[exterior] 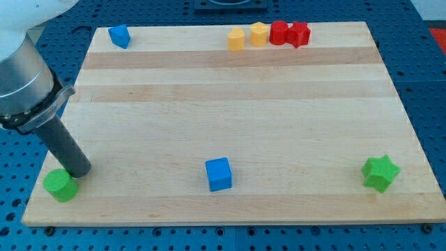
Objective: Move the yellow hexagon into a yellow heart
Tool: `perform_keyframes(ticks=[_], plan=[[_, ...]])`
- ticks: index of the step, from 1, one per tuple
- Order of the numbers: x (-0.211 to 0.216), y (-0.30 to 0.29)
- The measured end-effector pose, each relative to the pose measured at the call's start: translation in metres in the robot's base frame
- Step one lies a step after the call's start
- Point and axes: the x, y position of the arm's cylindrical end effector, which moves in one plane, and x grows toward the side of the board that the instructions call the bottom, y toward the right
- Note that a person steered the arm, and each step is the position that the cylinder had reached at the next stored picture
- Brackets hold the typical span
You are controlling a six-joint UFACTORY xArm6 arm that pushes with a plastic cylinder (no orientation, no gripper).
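Far from the job, by the look of it. At the bottom-left corner of the worktop (230, 104): my tip (78, 171), down on the wood, touching or just beside the green block (61, 185), on that block's upper right side. No pincer to report: only a bare rod, holding nothing, with nothing to open or close. Along the top edge, right of the middle: the left yellow block (236, 39) and the right yellow block (259, 33), just beside one another, perhaps touching, and too small to tell hexagon from heart. Hard against the right one, toward the top-right corner: the red blocks (279, 32). Elsewhere: a blue block (120, 35) near the top-left corner, a blue cube (218, 174) at the middle of the bottom edge, a green star (380, 173) near the bottom-right corner. Judged from this: the yellow pair already close, so little pushing left, if any. Yet to do: the whole crossing from the bottom-left corner to the top edge, then a short nudge to close any gap without shoving the reds.
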Motion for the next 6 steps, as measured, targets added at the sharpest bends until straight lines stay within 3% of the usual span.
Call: perform_keyframes(ticks=[1,6], plan=[[-0.011,0.000],[-0.193,0.048]])
